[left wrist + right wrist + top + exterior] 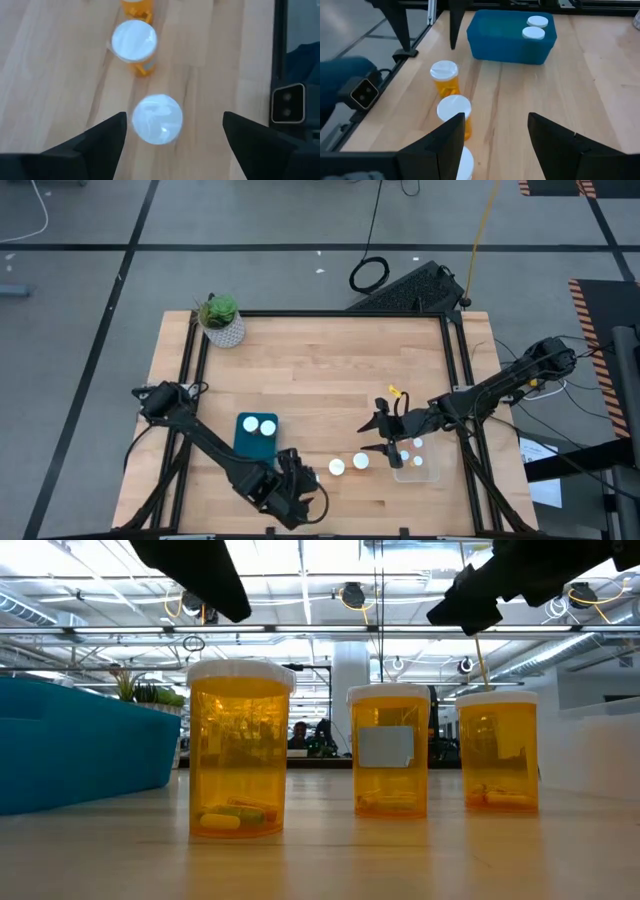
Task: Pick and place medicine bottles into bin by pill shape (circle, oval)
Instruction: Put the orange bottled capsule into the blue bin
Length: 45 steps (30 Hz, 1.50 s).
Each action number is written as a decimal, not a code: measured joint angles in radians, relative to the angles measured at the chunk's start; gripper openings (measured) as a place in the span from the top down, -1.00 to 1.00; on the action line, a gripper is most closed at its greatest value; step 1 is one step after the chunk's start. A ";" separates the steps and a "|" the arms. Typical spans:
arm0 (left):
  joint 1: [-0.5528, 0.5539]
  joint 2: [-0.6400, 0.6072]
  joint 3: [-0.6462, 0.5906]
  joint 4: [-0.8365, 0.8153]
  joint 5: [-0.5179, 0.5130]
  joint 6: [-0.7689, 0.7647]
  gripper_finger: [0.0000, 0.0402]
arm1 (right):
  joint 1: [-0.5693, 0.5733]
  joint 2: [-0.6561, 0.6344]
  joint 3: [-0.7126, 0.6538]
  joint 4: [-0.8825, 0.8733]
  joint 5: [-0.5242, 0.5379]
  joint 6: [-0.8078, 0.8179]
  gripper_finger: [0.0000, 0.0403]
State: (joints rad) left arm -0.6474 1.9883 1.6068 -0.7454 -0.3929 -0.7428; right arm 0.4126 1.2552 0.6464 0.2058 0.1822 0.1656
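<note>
Three orange medicine bottles with white caps stand upright in a row on the wood table: (240, 755), (388, 755), (498, 750). From above, two of them show as white discs (337, 467), (361, 462). My left gripper (308, 476) is open near the table's front edge. It is raised above the table, with the nearest bottle (157, 119) just ahead between its spread fingers and untouched. My right gripper (372, 437) hangs open above the row's right end, with the bottles (454, 112) (445, 77) ahead of it.
A blue bin (257, 434) left of the row holds two capped bottles (534, 33). A clear bin (416, 470) at the right front holds several more. A potted plant (221, 319) stands at the far left corner. Bare wood lies across the table's middle and back.
</note>
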 joint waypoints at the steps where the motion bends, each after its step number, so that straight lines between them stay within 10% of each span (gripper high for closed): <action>1: 0.005 -0.004 0.000 -0.001 0.001 0.000 -0.67 | 0.000 0.000 0.000 -0.001 0.000 -0.008 -0.05; 33: 0.009 0.077 -0.001 0.013 0.014 0.039 -0.78 | -0.033 0.000 0.000 0.007 0.000 -0.057 -0.05; 45: 0.013 0.089 -0.002 0.002 0.003 0.063 -0.43 | -0.033 0.000 0.000 0.002 0.000 -0.069 -0.05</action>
State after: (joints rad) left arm -0.6343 2.0773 1.6051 -0.7429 -0.3897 -0.6799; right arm 0.3794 1.2552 0.6460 0.2081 0.1818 0.0967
